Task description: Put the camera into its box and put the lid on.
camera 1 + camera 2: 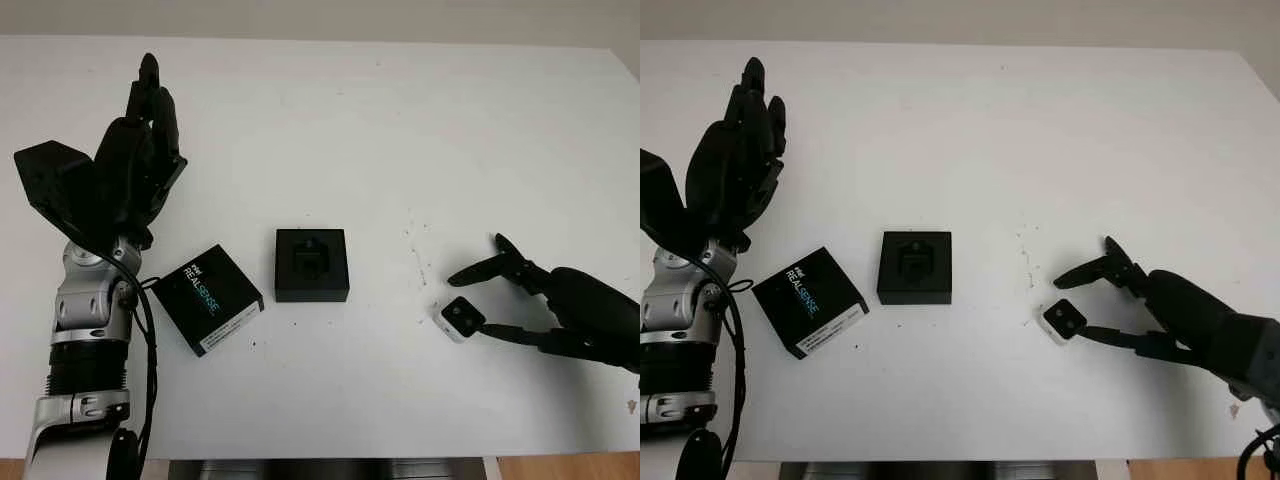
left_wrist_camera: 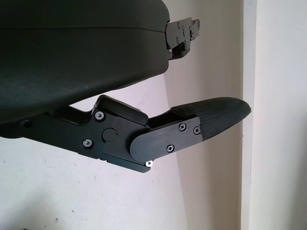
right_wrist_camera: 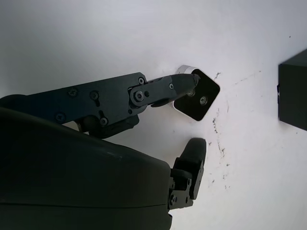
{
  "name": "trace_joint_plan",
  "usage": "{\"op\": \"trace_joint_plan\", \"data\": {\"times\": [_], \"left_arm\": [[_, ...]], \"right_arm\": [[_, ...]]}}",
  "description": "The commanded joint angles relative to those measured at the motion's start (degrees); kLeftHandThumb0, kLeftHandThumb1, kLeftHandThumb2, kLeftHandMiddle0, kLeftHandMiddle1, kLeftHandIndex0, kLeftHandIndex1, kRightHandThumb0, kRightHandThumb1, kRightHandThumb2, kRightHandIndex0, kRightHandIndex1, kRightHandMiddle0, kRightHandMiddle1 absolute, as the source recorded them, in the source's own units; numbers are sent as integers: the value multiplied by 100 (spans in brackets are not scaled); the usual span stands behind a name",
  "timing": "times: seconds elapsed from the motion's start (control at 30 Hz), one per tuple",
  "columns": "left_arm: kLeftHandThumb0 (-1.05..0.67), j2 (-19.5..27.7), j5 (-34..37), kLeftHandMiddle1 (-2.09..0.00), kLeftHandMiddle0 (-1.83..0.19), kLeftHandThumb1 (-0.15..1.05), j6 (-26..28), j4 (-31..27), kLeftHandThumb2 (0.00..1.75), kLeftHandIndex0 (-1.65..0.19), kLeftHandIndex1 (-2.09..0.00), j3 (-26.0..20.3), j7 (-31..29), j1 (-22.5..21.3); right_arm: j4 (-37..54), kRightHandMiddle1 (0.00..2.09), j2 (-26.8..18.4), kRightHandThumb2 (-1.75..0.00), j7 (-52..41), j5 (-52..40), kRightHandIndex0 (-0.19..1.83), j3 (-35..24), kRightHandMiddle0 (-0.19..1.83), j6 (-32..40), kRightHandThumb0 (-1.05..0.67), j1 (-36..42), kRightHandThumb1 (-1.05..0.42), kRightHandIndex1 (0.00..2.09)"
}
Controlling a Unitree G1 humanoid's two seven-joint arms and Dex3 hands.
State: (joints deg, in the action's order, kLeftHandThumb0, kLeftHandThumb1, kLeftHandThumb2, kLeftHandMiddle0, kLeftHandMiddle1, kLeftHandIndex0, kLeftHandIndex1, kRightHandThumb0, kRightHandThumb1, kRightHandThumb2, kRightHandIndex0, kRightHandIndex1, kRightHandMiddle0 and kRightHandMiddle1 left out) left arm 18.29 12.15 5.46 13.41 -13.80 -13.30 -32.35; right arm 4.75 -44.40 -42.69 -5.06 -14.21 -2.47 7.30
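Over toward the right edge of the white table [image 1: 330, 120], my right hand [image 1: 560, 305] is the one doing the work, and it's way closer to the camera [image 1: 462, 318] than my left. That camera is a small square module, black face up with a pale body under it, sitting flat and turned so its corners point diamond-wise. It lies just off my fingertips, on the side facing the table's middle. From the right wrist view, one finger [image 3: 163, 91] has its tip touching the camera's edge [image 3: 195, 95], while the opposing finger [image 3: 193, 152] hangs apart from it, so nothing is pinched yet. I'd call the hand partly closed around it, one-sided contact only.

No real long axis to worry about since it's basically square; what matters is that the diamond angle means I'm meeting an edge near a corner, and I reckon it could spin away if I squeeze unevenly.

Further toward the middle sits the open black box [image 1: 312, 264] with its foam insert, well apart from the camera. Its RealSense lid [image 1: 207, 298] lies beside that, nearer the left edge.

My left hand [image 1: 135, 160] is raised above the table's left side, holding nothing, open.
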Motion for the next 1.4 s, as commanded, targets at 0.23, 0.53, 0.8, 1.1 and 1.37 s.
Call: {"op": "trace_joint_plan", "data": {"times": [0.23, 0.53, 0.8, 1.1, 1.37], "left_arm": [[-82, 90, 23, 0, 19, 105, 39, -116, 73, 19, 0, -23, -24, -16], [-82, 74, 5, 0, 19, 105, 11, -78, 73, 19, 0, 2, -32, -29], [-81, 72, -14, 0, 19, 105, 58, -115, 74, 19, 0, 25, -15, -19], [-81, 98, 3, 0, 19, 105, 42, -136, 74, 19, 0, 1, -48, 11], [-82, 113, 14, 0, 19, 105, 96, -185, 72, 19, 0, -26, -66, 32]], "right_arm": [[1021, 20, -383, -5, 138, 799, -19, -26, -10, 33, -62, 457, -98, 0], [1683, 21, -314, -4, 682, 1778, -19, -31, 7, -651, -42, 516, -95, 0], [1462, 27, 149, -6, 1465, 2070, -16, 54, 31, -1126, -24, 536, -97, 4], [646, 79, 192, -6, 2017, 2543, -6, 281, 20, -1298, -25, 319, -104, 6], [327, 69, 159, -5, 1975, 2368, -5, 295, 25, -1064, -26, 239, -103, 5]]}}
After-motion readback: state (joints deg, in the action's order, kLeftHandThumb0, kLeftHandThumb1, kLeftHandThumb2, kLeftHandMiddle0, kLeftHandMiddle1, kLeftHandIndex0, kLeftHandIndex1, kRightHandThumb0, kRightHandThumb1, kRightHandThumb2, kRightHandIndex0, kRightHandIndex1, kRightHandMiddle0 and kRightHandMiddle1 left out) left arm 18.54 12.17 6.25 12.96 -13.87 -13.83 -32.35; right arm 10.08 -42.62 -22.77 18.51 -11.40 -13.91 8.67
